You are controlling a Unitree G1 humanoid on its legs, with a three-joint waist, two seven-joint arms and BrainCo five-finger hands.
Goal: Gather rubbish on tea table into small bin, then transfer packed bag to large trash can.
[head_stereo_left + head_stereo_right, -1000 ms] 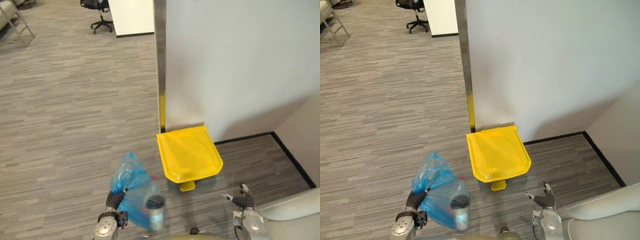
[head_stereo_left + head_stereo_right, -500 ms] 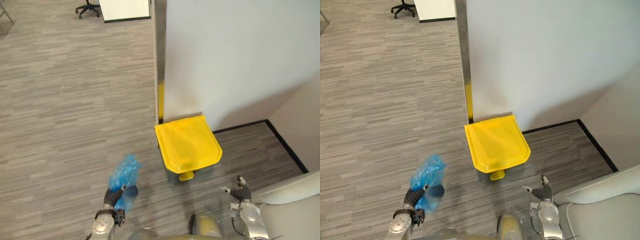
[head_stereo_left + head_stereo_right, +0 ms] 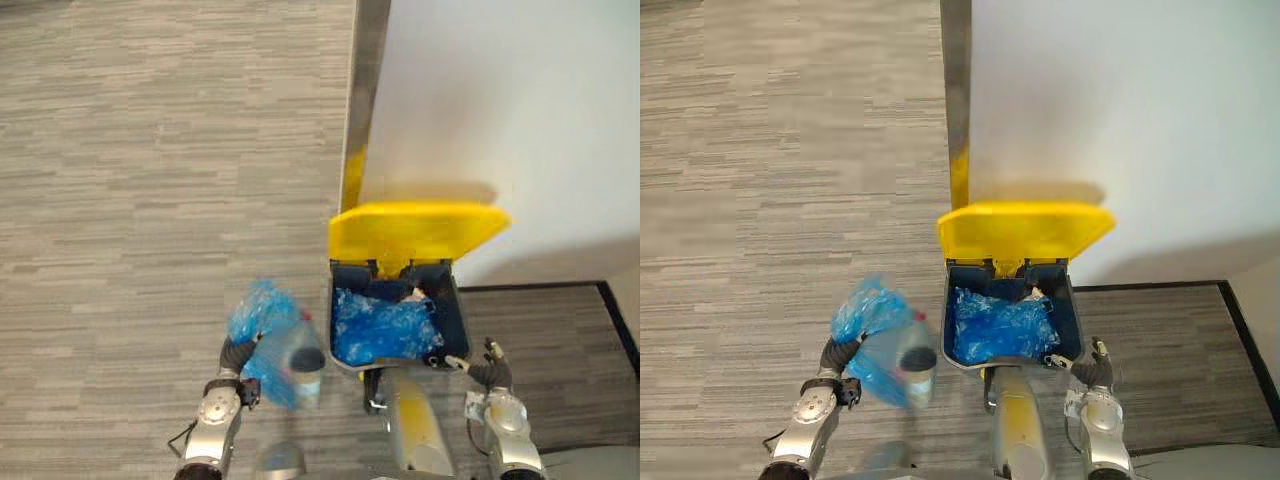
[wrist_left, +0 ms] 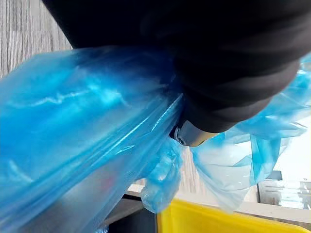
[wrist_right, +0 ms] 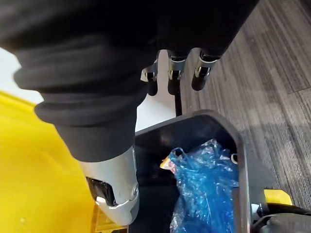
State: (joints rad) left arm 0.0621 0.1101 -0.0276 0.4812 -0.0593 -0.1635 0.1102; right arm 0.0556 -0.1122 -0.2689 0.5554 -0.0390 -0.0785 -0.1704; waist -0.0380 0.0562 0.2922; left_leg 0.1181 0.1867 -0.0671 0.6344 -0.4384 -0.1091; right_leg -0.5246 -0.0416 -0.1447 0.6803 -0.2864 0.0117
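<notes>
The large trash can (image 3: 452, 318) is dark blue and stands against the white wall with its yellow lid (image 3: 415, 232) raised. Crumpled blue bags (image 3: 385, 325) lie inside it. My left hand (image 3: 236, 358) is shut on the neck of the packed blue bag (image 3: 268, 338), which hangs just left of the can's rim with a grey bottle (image 3: 305, 368) showing through the plastic. In the left wrist view the bag's plastic (image 4: 82, 126) bunches under the hand's cover. My right hand (image 3: 490, 375) hovers at the can's front right corner, its fingers (image 5: 172, 77) relaxed and holding nothing.
A white wall (image 3: 520, 110) with a metal corner strip (image 3: 362, 90) rises behind the can. Grey striped carpet (image 3: 150, 200) stretches to the left. A black skirting line (image 3: 560, 288) runs along the floor on the right.
The can's yellow lid was down and now stands raised, showing blue bags inside. The camera has moved closer over the can. The bag still hangs from my left hand, now beside the rim.
</notes>
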